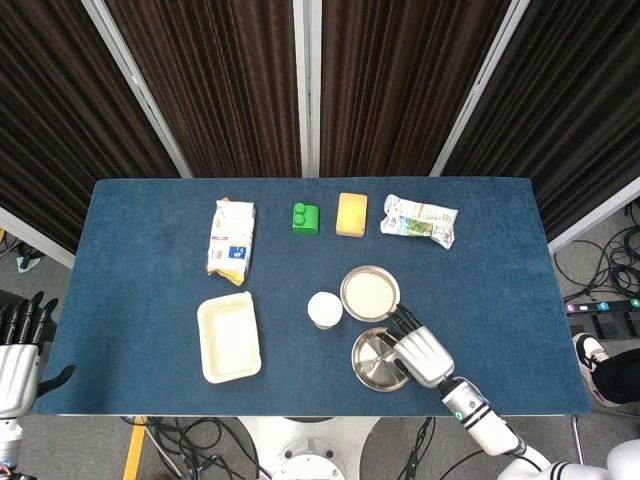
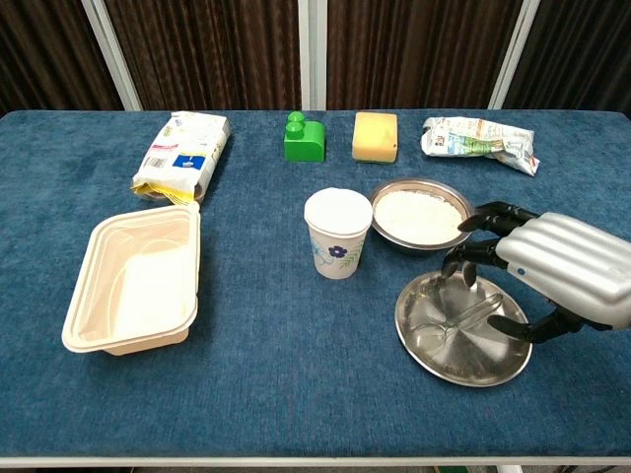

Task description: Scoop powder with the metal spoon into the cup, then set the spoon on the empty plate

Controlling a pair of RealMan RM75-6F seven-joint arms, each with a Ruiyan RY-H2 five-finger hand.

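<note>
So the blue table (image 2: pixel 246 394) is the biggest thing here, dark curtains behind it. On my left side of it sits the cream plastic tray (image 2: pixel 133 278), open and lying flat, and behind that a white and yellow bag (image 2: pixel 184 146) lying on its side near the back edge.

My right hand (image 2: pixel 537 268) is hovering right over the right half of the metal plate (image 2: pixel 434 350), fingers curled down toward it with the dark fingertips (image 2: pixel 471 254) just above the plate's surface. The metal spoon (image 2: pixel 458 321) is lying flat in the plate, bowl end toward the left, handle running up to the right toward my fingers. Honestly I can't tell whether I'm touching the handle or just hanging over it, the fingers hide that bit.

Just behind the plate is the metal bowl of white powder (image 2: pixel 422 213), pretty much touching rims with it in the head view. The paper cup (image 2: pixel 337 235) with the blue flower stands upright just left of the bowl.

Along the back edge: crumpled snack packet (image 2: pixel 480 141) on the right, yellow sponge block (image 2: pixel 376 136) in the middle, green toy brick (image 2: pixel 303 138) beside it.

My left hand (image 1: pixel 18 345) only shows in the head view, off the table's left corner, fingers straight up and apart, holding nothing.
</note>
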